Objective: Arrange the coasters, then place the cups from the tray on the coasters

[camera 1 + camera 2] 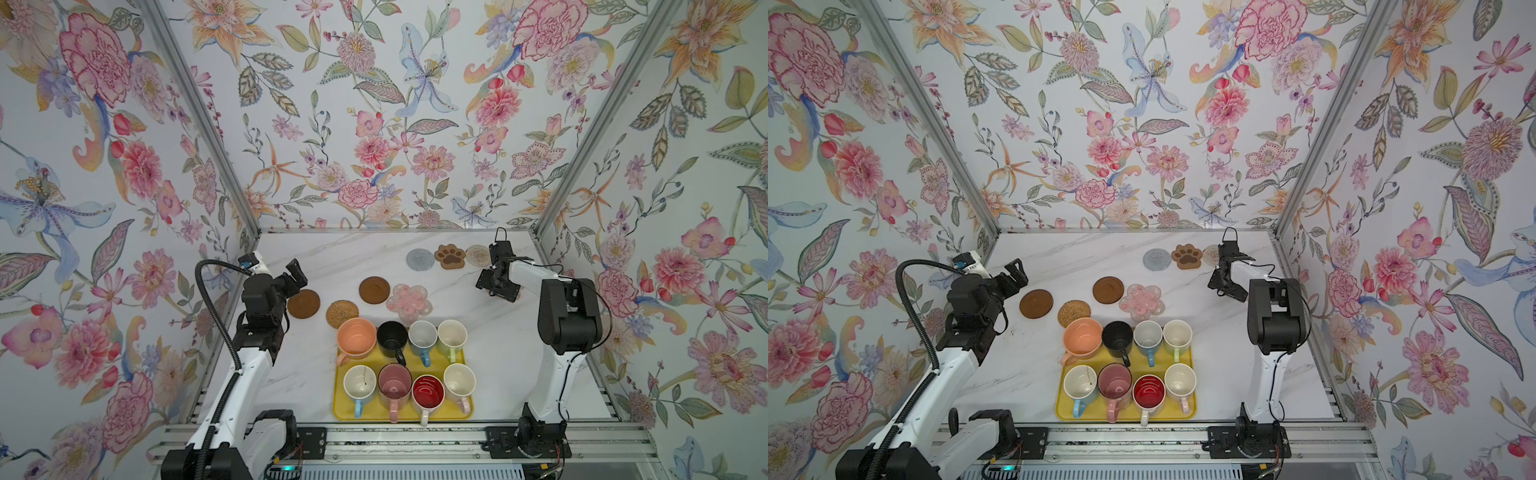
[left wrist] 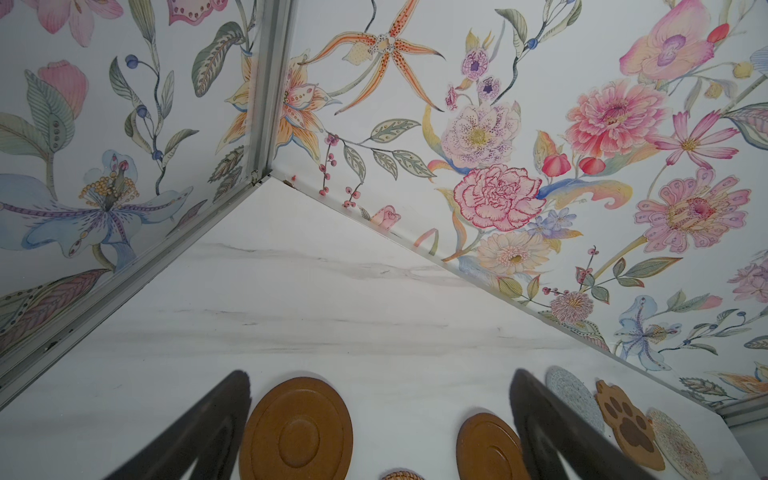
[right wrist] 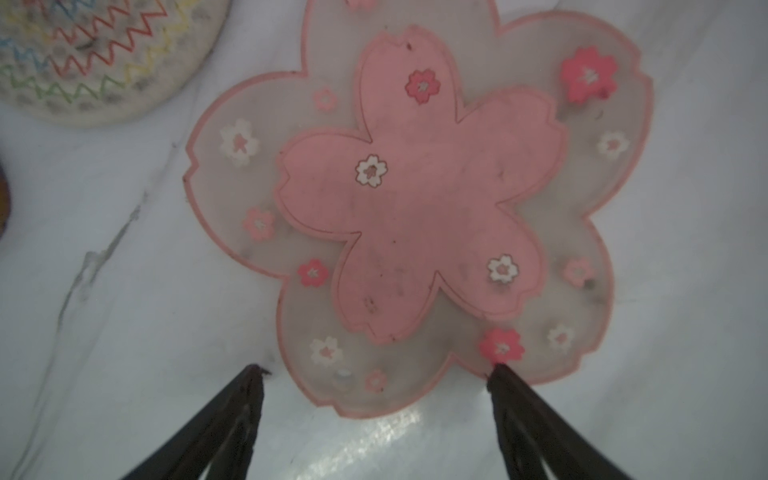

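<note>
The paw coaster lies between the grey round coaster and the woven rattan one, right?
No. Both top views show the paw coaster between the grey round coaster and the pale round coaster; the woven rattan coaster lies near the tray.

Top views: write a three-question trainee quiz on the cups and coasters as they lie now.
1. Count: how many cups stand on the tray?
2. True or false: one cup already sits on a coaster.
3. Which coaster lies between the grey round coaster and the pale round coaster? A rattan; B paw; C dark brown disc.
Key: 1 eight; 2 false; 3 B, the paw coaster.
</note>
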`<move>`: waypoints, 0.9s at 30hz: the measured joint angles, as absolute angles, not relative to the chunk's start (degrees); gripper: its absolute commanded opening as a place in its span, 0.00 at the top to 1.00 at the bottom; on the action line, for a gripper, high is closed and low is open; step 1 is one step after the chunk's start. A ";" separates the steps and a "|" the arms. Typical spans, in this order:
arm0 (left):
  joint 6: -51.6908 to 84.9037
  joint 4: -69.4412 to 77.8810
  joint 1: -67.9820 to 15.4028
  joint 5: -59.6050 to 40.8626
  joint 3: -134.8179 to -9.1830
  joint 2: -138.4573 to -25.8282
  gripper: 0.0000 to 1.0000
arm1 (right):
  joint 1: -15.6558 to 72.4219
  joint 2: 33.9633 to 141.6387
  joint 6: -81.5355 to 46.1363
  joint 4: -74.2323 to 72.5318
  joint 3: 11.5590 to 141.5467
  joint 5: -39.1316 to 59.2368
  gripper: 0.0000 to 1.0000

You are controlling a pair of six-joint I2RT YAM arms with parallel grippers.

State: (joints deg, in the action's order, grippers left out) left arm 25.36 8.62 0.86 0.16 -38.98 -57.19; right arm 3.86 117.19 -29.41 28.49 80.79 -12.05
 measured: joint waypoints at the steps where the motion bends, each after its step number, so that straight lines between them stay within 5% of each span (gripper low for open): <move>1: 25.36 8.62 0.86 0.19 -38.98 -57.19 0.01 | 3.73 117.27 -29.41 28.49 80.79 -12.12 0.13; 27: 25.39 8.67 2.11 0.05 -38.96 -56.88 0.01 | -2.74 123.37 -27.62 32.18 91.02 -11.75 0.14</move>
State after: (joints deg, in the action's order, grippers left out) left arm 25.39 8.67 2.11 0.05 -38.96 -56.88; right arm -2.74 123.37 -27.62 32.18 91.02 -11.75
